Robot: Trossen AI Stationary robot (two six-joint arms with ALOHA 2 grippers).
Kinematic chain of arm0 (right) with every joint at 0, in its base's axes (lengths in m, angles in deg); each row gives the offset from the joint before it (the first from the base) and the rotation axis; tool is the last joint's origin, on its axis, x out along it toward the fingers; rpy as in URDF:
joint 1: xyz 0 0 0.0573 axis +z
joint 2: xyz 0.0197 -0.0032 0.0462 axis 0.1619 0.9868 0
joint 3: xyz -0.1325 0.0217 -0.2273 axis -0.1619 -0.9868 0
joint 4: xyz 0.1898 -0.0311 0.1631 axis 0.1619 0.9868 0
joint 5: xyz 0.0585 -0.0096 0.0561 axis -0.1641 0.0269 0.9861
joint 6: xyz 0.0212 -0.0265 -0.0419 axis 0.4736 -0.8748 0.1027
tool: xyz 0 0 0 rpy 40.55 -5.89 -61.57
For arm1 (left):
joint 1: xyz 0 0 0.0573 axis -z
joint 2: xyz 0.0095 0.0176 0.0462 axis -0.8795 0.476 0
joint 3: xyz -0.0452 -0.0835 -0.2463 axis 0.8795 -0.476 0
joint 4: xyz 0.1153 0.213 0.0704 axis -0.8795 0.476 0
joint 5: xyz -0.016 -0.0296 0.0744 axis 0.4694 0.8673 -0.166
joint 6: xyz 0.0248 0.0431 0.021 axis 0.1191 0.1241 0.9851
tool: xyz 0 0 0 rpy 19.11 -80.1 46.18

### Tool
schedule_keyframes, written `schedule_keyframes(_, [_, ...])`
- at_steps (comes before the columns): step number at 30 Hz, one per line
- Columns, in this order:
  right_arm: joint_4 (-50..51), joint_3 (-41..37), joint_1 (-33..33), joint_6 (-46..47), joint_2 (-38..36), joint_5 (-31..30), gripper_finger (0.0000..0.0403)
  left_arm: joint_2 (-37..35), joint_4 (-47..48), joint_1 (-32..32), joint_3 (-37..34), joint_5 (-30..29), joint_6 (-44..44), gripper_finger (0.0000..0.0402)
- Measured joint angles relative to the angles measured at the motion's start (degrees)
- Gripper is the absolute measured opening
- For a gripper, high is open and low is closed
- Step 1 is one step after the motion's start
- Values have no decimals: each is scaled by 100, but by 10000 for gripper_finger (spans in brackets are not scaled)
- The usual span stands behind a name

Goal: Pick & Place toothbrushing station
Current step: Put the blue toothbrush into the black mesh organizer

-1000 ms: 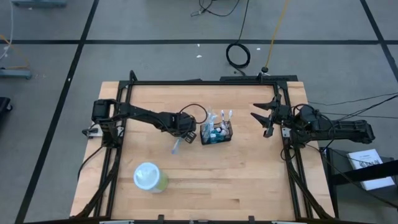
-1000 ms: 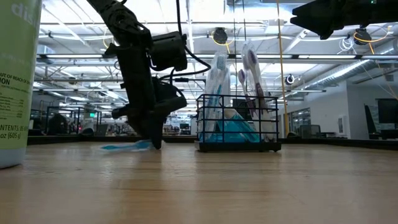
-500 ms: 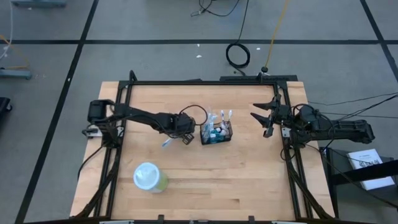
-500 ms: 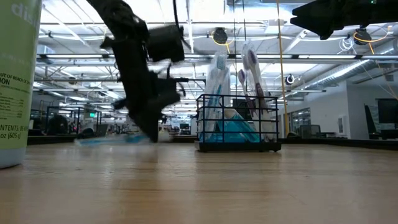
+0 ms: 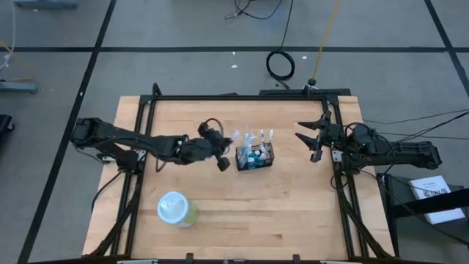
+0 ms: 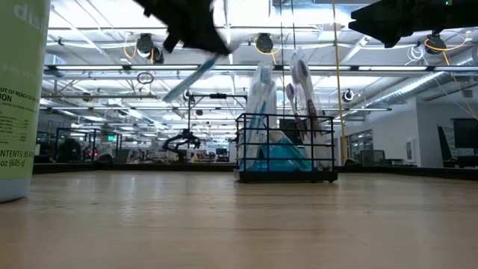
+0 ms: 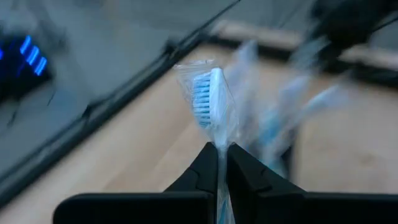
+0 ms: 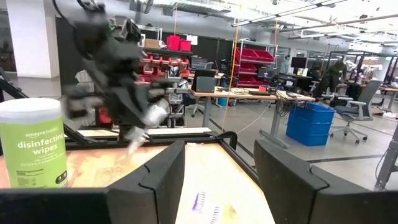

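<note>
The black wire-mesh caddy [image 5: 255, 156] stands on its base at the table's middle, with toothbrushes and tubes upright in it; it also shows in the low view [image 6: 284, 147]. My left gripper [image 5: 222, 149] is just left of the caddy, high above the table [image 6: 196, 33], shut on a blue-bristled toothbrush in a clear wrapper [image 7: 205, 93]. My right gripper [image 5: 311, 143] is open and empty, raised to the right of the caddy. My left gripper pinches the wrapped toothbrush between its two fingertips [image 7: 208, 163], on the neck [image 7: 217, 148] just below the bristle head. The head sticks out past the fingers toward the caddy. The toothbrush [image 6: 187, 81] is lifted clear of the table and slants down below the gripper.
A pale-green wipes canister with a whitish lid [image 5: 176, 209] stands near the table's front left, also in the right wrist view [image 8: 34, 146]. A black frame [image 5: 220, 97] runs round the table's edge. Bare wood lies in front of the caddy.
My left gripper has risen from the table with the toothbrush, which lay on the wood left of the caddy. It first slid a little toward the left, was then lifted clear, and the gripper has turned so that the head points toward the caddy.
</note>
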Motion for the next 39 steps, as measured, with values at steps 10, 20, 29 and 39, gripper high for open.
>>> schedule_keyframes(10, [7, 0, 2, 0, -2, 7, 183, 143, -2044, 172, -14, 941, 1677, 12])
schedule_keyframes(20, [36, 0, 2, 0, -2, 9, 183, 517, -2982, -98, -14, 2086, 1983, 12])
schedule_keyframes(29, [41, 0, 2, 17, 0, 12, 183, 877, -3693, -419, -12, 3227, 1977, 12])
schedule_keyframes(39, [42, 0, 2, 20, -1, 12, 183, 884, -4927, -660, -10, 5846, 799, 12])
